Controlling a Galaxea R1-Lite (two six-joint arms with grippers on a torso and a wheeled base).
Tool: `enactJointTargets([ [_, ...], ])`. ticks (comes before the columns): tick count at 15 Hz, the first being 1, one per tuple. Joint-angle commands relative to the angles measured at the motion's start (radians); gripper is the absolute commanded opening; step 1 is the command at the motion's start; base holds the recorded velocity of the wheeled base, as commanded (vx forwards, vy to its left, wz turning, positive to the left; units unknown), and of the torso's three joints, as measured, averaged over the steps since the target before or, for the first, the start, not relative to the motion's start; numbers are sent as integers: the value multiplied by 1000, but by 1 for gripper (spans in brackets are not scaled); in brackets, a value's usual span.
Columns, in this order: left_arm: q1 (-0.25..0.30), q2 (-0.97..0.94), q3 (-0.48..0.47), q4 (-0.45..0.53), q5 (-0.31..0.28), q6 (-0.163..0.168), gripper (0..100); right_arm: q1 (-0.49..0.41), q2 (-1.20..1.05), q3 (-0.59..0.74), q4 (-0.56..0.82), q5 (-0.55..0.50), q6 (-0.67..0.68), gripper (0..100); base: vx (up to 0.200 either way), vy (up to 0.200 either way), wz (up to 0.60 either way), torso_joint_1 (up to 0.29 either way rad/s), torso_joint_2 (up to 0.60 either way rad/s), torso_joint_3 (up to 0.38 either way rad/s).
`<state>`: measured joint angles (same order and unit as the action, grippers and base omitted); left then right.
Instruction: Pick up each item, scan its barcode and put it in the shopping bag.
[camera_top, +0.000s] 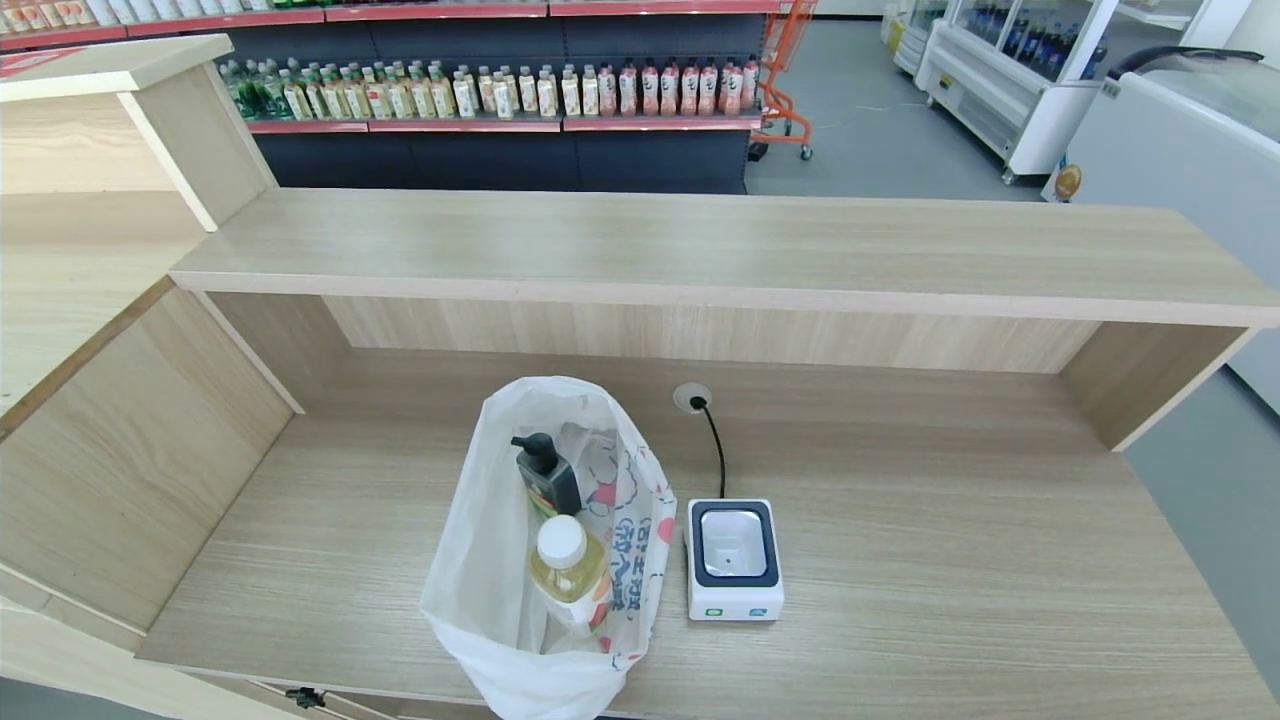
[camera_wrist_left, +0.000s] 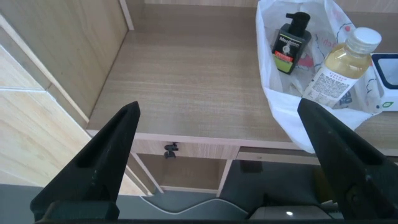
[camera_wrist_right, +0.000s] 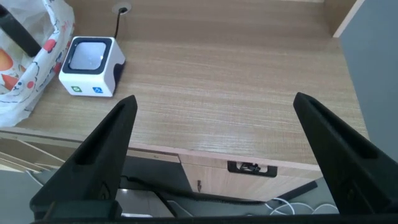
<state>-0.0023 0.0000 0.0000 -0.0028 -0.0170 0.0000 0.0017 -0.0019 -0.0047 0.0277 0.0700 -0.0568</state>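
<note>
A white plastic shopping bag (camera_top: 500, 560) stands open on the wooden counter (camera_top: 950, 540). Inside it a black pump bottle (camera_top: 547, 472) leans beside a clear bottle of yellow drink with a white cap (camera_top: 568, 562). The bag (camera_wrist_left: 283, 102), the pump bottle (camera_wrist_left: 290, 42) and the drink bottle (camera_wrist_left: 339, 65) also appear in the left wrist view. A white barcode scanner (camera_top: 733, 558) sits just right of the bag, its cable running to a hole in the counter. My left gripper (camera_wrist_left: 217, 118) is open off the counter's near edge, left of the bag. My right gripper (camera_wrist_right: 214, 109) is open off the near edge, right of the scanner (camera_wrist_right: 90, 65).
A raised wooden ledge (camera_top: 700, 250) runs along the back of the counter, with side walls at left and right. Store shelves of bottles (camera_top: 500, 90) and freezers (camera_top: 1020, 90) stand beyond. A drawer with a lock (camera_wrist_left: 169, 150) sits under the counter edge.
</note>
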Motion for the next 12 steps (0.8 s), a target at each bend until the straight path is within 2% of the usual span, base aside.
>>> enactJointTargets([
  [1,-1,2,0,0,0,0,100,0,2,0,0,1,-1,100,0,0,0,0,0,0],
  [12,-1,2,0,0,0,0,100,0,2,0,0,1,-3,100,0,0,0,0,0,0],
])
